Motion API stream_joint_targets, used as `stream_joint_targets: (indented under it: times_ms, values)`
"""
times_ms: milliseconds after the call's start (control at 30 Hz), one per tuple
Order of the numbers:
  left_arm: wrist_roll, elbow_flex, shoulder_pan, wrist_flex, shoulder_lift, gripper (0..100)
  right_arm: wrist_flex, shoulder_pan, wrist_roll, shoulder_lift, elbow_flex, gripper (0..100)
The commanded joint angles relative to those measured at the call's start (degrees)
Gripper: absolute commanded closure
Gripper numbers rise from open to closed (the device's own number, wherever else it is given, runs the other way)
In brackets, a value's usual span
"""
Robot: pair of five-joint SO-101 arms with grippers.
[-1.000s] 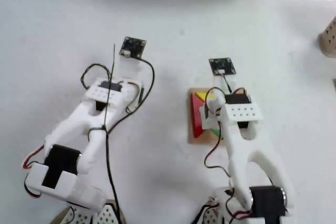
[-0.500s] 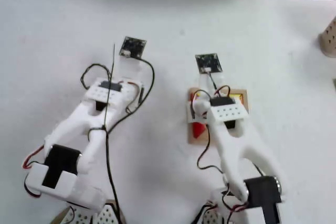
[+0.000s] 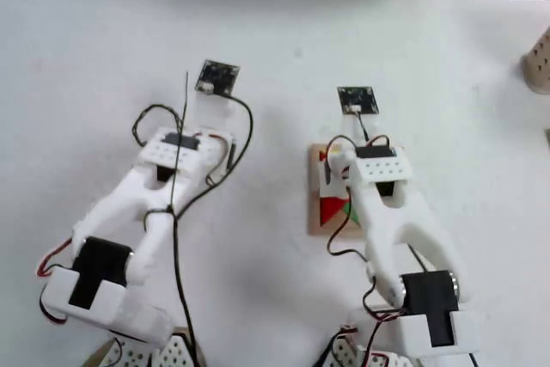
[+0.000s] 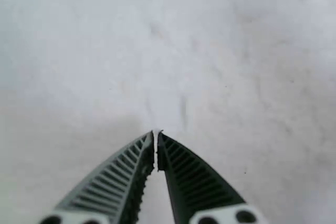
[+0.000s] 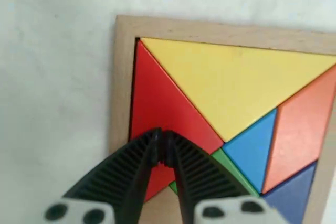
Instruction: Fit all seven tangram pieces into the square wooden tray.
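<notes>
- High view: finds the wooden tray (image 3: 313,204) on the white table (image 3: 103,40), largely under the right arm (image 3: 387,204). Catches a red piece (image 3: 331,211) and a sliver of a green piece (image 3: 349,210) inside the rim. Places the left arm (image 3: 146,186) well apart, over bare tabletop.
- Left wrist view: shows the left gripper (image 4: 156,135) with fingers pressed together on nothing, above plain table.
- Right wrist view: shows the right gripper (image 5: 161,135) closed and carrying nothing, tips over the red piece near the tray's rim. Counts six pieces lying flat and tight: red, green, yellow triangle (image 5: 236,82), light blue triangle (image 5: 252,156), orange piece (image 5: 296,129), dark blue piece (image 5: 294,192). Finds no seventh, with a gap of bare wood beside the red and green pieces.
- Looks all but finished; seemingly leaves only that gap to fill.
</notes>
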Motion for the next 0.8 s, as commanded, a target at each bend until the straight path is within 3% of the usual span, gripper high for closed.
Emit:
stream_joint_targets:
  times_ms: [0,267,767]
  values:
    - [-1.41,-1.76,0.4,-1.67,-0.22,96,0.66,0.48,-0.26,-0.66,-2.29,98.1]
    - [-1.41,-1.76,0.4,-1.58,-0.22,96,4.18,0.22,3.34,5.67,-6.59,98.1]
    - [-1.41,-1.76,0.4,-1.49,-0.22,96,10.77,0.31,3.34,14.29,-15.12,98.1]
